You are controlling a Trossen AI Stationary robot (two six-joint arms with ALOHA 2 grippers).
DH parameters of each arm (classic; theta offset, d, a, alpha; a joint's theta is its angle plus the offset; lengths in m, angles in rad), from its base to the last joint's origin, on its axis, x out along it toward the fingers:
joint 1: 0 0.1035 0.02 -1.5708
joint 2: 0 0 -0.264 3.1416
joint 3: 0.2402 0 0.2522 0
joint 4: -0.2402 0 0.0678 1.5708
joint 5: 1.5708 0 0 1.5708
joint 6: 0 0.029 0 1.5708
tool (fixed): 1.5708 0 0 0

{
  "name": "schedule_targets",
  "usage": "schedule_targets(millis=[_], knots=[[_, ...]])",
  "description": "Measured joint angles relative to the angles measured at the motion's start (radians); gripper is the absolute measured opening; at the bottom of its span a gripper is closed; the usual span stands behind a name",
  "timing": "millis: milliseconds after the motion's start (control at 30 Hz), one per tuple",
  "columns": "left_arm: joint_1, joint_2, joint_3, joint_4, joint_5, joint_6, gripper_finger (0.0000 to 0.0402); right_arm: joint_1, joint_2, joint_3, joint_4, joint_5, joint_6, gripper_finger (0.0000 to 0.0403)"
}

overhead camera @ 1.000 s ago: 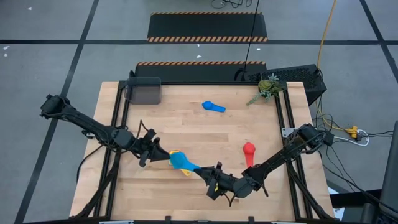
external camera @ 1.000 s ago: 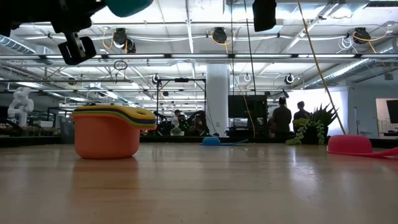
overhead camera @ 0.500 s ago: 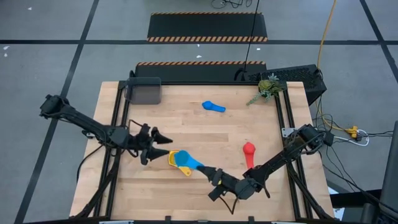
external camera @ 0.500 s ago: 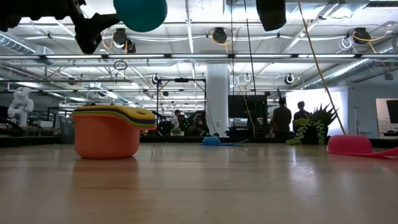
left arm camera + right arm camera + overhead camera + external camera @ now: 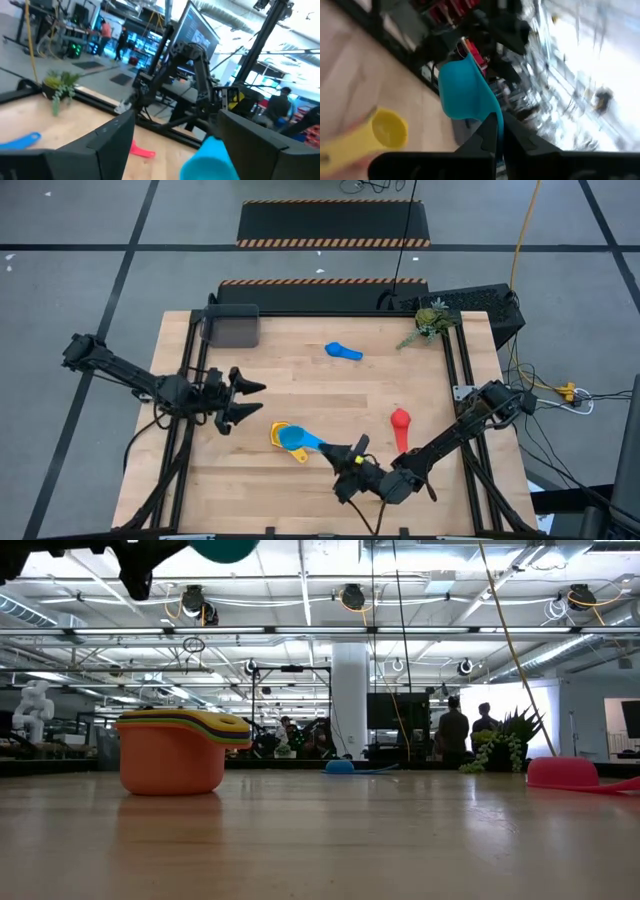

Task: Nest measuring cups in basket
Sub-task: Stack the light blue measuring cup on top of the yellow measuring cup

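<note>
Right gripper (image 5: 352,452) jaws clenched on light blue cup (image 5: 298,439) handle; left gripper (image 5: 250,402) jaws released, empty.

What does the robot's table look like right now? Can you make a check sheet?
Surface: wooden table, bare wood, no spills seen.
Job's things: nested stack, orange outside and yellow on top, stands on the table; light blue cup held above it; blue cup and red cup lie apart; basket sits at a far corner, no cup seen in it.
Clutter: plant sprig.
Grippers: left gripper open beside the stack; right gripper shut on the light blue cup's handle.
Cables: yellow cable on the floor.
Surroundings: people standing far off.
</note>
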Motion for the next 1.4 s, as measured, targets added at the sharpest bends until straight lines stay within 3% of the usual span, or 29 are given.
schedule_targets(millis=[333, 467, 733, 1033, 1400], knots=[[0.000, -0.002, 0.000, -0.033, -0.070, 0.059, 0.0248, 0.016, 0.007, 0.134, -0.244, 0.097, 0.272, 0.0000], [0.000, -0.002, 0.000, -0.052, -0.104, 0.058, 0.0244, 0.033, 0.080, 0.244, -0.288, 0.171, 0.138, 0.0000], [-0.003, -0.002, 0.000, -0.060, -0.109, 0.035, 0.0243, 0.024, 0.243, 0.456, -0.394, 0.146, 0.043, 0.0000], [-0.018, -0.002, 0.000, -0.067, -0.110, 0.036, 0.0243, -0.026, 0.313, 0.479, -0.429, 0.190, 0.006, 0.0000], [-0.019, -0.002, 0.000, -0.067, -0.109, 0.032, 0.0243, -0.047, 0.380, 0.479, -0.430, 0.195, 0.074, 0.0000]])
